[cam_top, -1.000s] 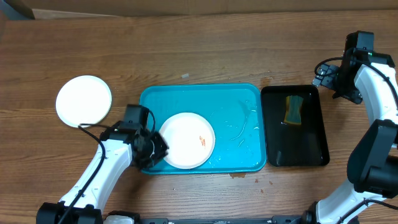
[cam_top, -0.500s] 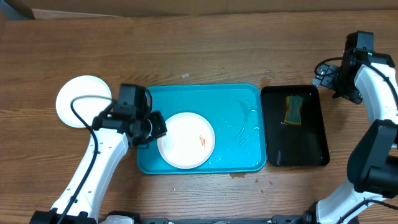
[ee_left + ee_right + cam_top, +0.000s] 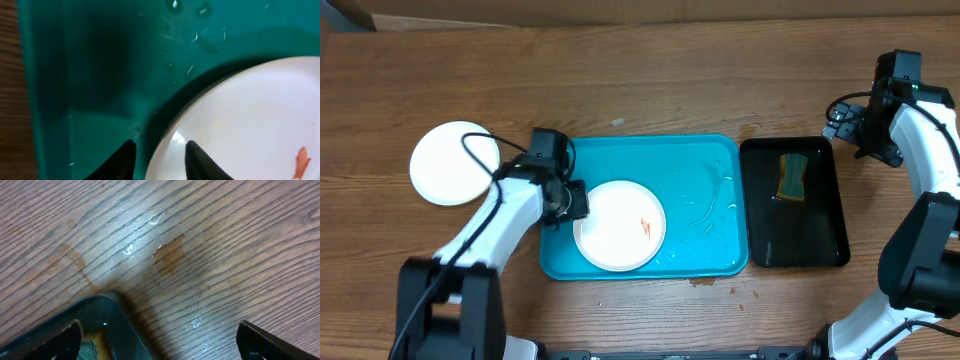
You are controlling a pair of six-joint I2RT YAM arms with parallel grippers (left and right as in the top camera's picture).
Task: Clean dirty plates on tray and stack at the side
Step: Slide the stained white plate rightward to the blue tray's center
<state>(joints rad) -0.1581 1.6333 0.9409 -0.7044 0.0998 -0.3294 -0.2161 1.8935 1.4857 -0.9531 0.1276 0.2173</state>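
I count two plates from here, both round, shallow and white. The plain plate (image 3: 455,163) lies flat on the wooden table (image 3: 650,80), left of the tray and well apart from it. The specked plate (image 3: 620,225) lies flat in the left front part of the turquoise tray (image 3: 700,160) and has a small orange-brown smear right of its middle. There is one such tray, smooth plastic with rounded corners and a raised rim. Its floor is streaked with water, and its long side runs left to right across the table. Just beside it on the right is one narrower glossy black tray (image 3: 820,240) with its long axis running front to back. It holds a single rectangular yellow-and-green sponge (image 3: 792,177) set lengthwise near the far end. The left gripper (image 3: 575,203) is down at the specked plate's left edge. Its dark fingers are parted a little, one over the white surface and one over the tray floor, so they straddle the rim without pinching it. The right gripper (image 3: 842,118) hangs over bare wood beyond the black tray's far right corner, spread wide with nothing in it. The wood below it shows a brown stain and a few water drops.
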